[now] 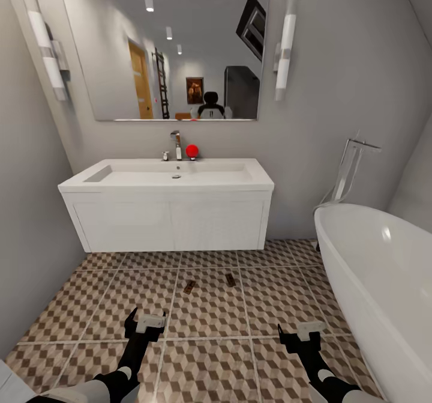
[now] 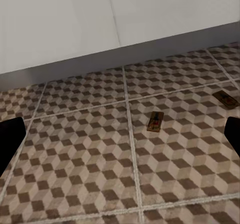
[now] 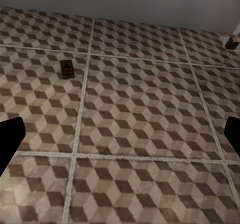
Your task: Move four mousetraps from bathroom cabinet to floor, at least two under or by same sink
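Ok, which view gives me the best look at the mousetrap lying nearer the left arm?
The left wrist view: that mousetrap sits near mid-frame, close enough to show its wire and red mark. The head view shows it as a small brown sliver before the sink. Whether the right wrist view's trap is the same one, I cannot tell.

The bathroom floor (image 1: 210,319) is laid with large square tiles printed in a brown, beige and white cube pattern, split by pale grout lines. Two mousetraps lie flat on it in front of the white vanity, near each other but apart. The left mousetrap (image 1: 189,287) sits angled just beside a grout line, and the left wrist view shows its small brown board (image 2: 156,122). The right mousetrap (image 1: 230,280) lies on the same tile.
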Controlling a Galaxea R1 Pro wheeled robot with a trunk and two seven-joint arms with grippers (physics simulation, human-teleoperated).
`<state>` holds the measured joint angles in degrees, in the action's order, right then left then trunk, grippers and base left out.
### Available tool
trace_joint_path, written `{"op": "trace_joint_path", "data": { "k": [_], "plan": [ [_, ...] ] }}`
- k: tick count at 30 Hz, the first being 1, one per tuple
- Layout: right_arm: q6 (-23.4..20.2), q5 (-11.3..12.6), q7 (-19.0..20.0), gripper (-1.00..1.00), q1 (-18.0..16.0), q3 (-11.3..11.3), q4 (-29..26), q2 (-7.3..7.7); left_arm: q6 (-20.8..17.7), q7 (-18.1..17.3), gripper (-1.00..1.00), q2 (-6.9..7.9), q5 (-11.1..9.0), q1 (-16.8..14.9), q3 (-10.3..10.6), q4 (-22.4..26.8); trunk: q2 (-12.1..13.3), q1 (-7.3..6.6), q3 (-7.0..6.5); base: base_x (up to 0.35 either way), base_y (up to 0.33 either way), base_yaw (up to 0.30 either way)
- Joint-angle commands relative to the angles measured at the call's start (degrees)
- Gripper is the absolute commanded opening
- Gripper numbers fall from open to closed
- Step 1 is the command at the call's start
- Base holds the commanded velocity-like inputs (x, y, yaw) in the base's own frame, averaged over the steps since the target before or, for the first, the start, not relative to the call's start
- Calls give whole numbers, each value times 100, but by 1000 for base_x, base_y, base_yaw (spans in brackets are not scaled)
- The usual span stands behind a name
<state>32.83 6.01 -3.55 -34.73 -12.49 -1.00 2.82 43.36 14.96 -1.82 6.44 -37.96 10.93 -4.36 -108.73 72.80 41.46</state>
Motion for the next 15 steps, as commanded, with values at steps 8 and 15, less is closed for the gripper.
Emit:
{"op": "trace_joint_path", "data": {
  "k": [8,15],
  "plan": [
    [15,58,-6,100,-4,-52,3,0,23,60,100,-9,59,-4,12,-24,319,-177,-104,0,0,0],
    [15,58,-6,100,-2,-52,3,0,14,60,100,-11,59,-4,14,-26,600,-331,-228,0,0,0]
  ]
}}
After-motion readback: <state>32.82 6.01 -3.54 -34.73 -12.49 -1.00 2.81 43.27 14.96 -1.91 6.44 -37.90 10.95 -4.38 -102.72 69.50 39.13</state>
